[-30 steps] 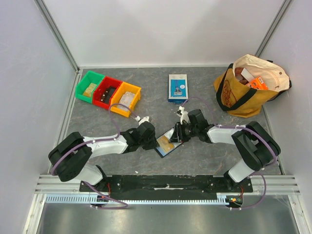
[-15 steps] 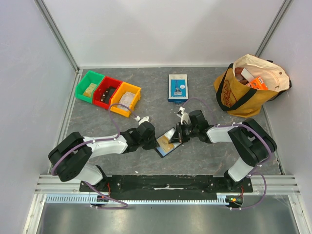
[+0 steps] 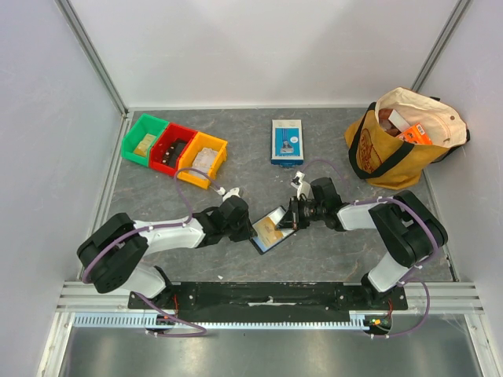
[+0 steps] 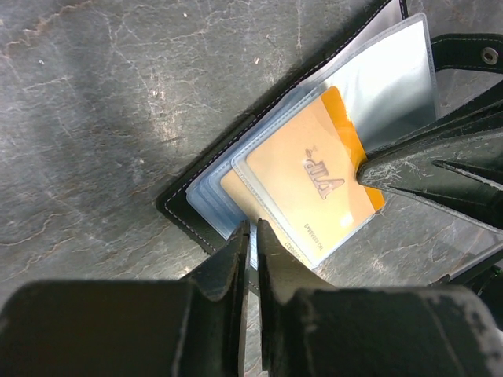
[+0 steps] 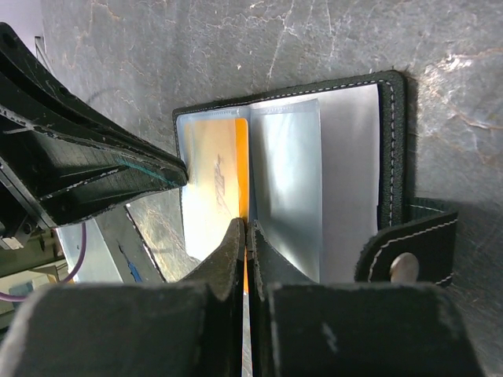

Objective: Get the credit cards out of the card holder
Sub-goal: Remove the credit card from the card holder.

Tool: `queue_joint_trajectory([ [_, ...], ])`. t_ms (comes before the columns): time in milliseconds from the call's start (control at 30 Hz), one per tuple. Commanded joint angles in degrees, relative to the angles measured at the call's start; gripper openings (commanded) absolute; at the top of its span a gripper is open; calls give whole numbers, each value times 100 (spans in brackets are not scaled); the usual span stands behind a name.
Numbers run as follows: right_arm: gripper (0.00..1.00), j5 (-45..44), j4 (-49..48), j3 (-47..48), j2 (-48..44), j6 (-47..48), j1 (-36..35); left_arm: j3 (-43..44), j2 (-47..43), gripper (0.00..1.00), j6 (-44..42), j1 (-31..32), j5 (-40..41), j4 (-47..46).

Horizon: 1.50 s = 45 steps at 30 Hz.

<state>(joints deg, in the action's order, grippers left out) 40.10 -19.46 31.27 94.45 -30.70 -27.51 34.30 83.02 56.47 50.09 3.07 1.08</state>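
card holder [image 3: 271, 230]: lying open on the table [image 3: 330, 253], right between the two arms
left gripper [image 4: 250, 237]: pinched on the holder's near edge, pinning it down I reckon
right gripper [image 5: 244, 233]: clamped on the yellow-orange card [image 4: 310, 182], looks ready to slide it out

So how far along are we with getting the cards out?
Done: the card holder lies open on the table. In hand: the left gripper clamps its edge while the right gripper pinches the yellow-orange card, mostly inside its sleeve. Left: pulling it free; no card lies out yet.
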Motion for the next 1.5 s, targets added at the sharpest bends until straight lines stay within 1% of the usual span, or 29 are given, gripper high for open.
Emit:
queue_joint_trajectory([
  [0, 0, -64, -66, -59, -76, 38, 9, -12, -181, 15, -4, -16, -17, 296],
  [133, 0, -54, -163, -86, -50, -33, -62, 155, -392, 21, -136, -7, -201, 112],
  [267, 0, -81, -224, -103, -15, -59, -114, 357, -305, 24, -250, -7, -509, -91],
  [467, 1, -142, -137, -68, -32, -33, -150, 507, 187, 24, -303, 1, -640, -82],
  [533, 5, -204, -23, -24, -50, 28, -158, 481, 302, 23, -277, 1, -667, -82],
  [667, 16, -266, 92, 63, -68, 46, -150, 332, 364, 19, -84, 1, -606, 6],
  [700, 18, -274, 118, 90, -76, 55, -132, 279, 355, 18, -57, 1, -597, 15],
  [900, 19, -213, 136, 178, -41, 46, -141, 24, 249, 17, 31, -7, -571, 24],
  [1067, 22, -81, -13, 187, 3, -59, -141, -12, 232, 17, 31, 1, -562, 15],
  [1300, 22, -2, -93, 275, 82, -112, -132, -12, 223, 17, 13, 1, -571, 15],
  [1400, 19, -2, -84, 292, 99, -112, -124, -29, 197, 17, 22, 1, -553, 15],
  [1467, 13, -2, -84, 284, 117, -112, -132, -55, 197, 17, 22, -7, -544, 15],
])
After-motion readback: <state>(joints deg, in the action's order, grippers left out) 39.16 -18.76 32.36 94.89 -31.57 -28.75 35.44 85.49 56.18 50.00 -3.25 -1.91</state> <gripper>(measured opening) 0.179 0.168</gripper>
